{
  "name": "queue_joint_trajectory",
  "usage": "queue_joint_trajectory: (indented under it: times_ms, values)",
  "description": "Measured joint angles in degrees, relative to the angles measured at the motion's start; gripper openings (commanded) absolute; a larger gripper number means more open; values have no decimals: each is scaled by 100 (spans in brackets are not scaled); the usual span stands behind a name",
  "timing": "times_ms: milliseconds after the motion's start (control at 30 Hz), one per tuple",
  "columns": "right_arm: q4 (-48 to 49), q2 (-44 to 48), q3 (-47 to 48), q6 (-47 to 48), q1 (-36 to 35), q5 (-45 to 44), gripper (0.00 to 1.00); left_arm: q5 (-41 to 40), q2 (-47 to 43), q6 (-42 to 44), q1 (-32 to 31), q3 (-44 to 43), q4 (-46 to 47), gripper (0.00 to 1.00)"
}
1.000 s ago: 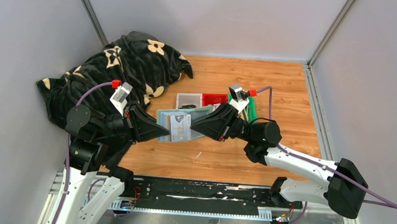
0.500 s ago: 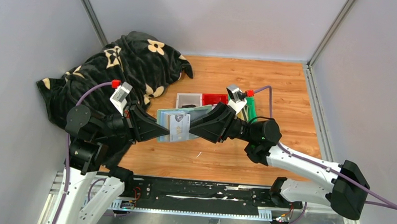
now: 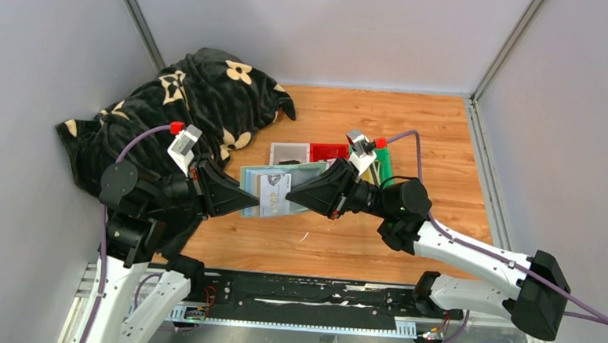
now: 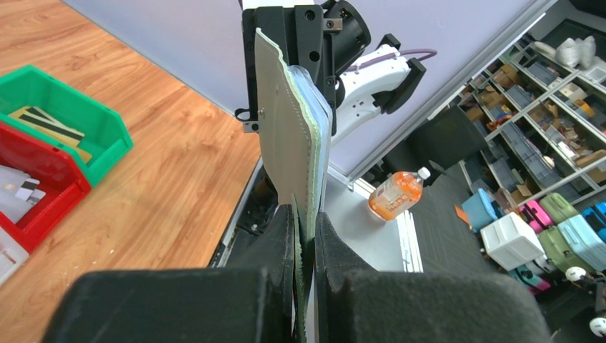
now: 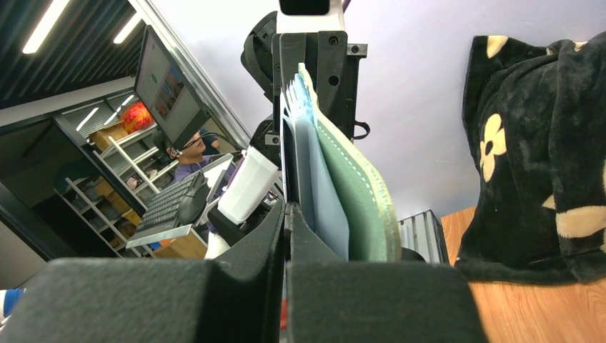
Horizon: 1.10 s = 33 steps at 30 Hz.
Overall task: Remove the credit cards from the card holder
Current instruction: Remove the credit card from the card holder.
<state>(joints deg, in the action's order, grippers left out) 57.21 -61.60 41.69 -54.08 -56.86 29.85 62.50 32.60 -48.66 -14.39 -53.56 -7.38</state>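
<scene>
A: Pincers first?
B: Left pincer (image 3: 243, 194) is clamped on the left edge of the card holder (image 3: 281, 174), same as a second ago. Right pincer (image 3: 289, 195) is closed tight on the right edge of the silvery-white card (image 3: 273, 195), which lies across the holder's near edge.
A: Change from earlier?
B: Small. Right pincer has closed the last little bit on the card. Holder hasn't moved: held up off the bench (image 3: 428, 139) between the two pincers, in front of the trays.
A: Around it?
B: White tray (image 3: 288, 152), red tray (image 3: 329, 150) and green tray (image 3: 383, 169) in a row just behind. Black flowered blanket (image 3: 195, 95) heaped at far left. From above, the right arm covers most of the green tray, and both pincers hide the holder's ends.
A: Counts?
B: Two pincers, one holder, one card showing on it, three trays, one blanket. Left wrist view shows black and gold cards (image 4: 44, 123) in the green tray and pale ones in the red. Exact number unclear.
</scene>
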Motion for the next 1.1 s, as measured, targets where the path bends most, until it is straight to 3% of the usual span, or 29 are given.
queue_joint_trajectory:
  times_ms: [733,1100]
  values:
    - [-68,562,-463,-151,146,-243,0,26,0,74,-2,-9,-17,0]
    - [-737,1513,-664,-522,1300,-59,0,-479,79,1617,0,-645,-1419,0]
